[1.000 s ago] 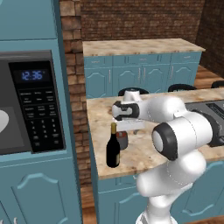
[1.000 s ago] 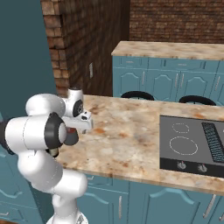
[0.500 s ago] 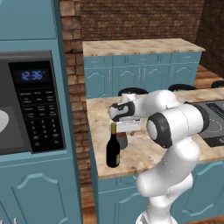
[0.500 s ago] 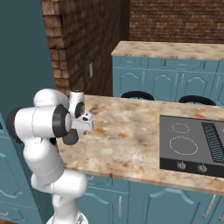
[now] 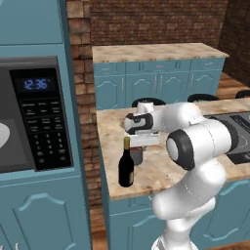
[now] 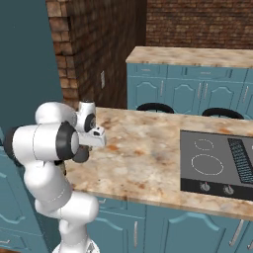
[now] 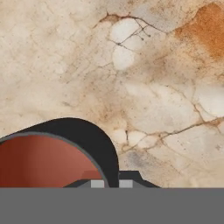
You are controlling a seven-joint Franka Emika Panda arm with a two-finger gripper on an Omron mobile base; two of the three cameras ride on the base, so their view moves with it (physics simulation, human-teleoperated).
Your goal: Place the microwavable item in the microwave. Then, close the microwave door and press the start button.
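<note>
Jaws closed on the rim of the microwavable item (image 7: 48, 157), gripper (image 7: 108, 183) at lower centre of hand view, cup just off the counter (image 5: 161, 168) beside wine bottle (image 5: 126, 166), mid-frame in left base view.

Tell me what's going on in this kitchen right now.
A white robot arm is reaching down over the speckled stone counter, and its gripper is shut on the rim of the short dark grey cup with a reddish-brown top. The cup is held just off the counter beside a dark wine bottle with a yellow cap. The grey microwave with the black keypad waits to the left; nothing is inside yet.
</note>
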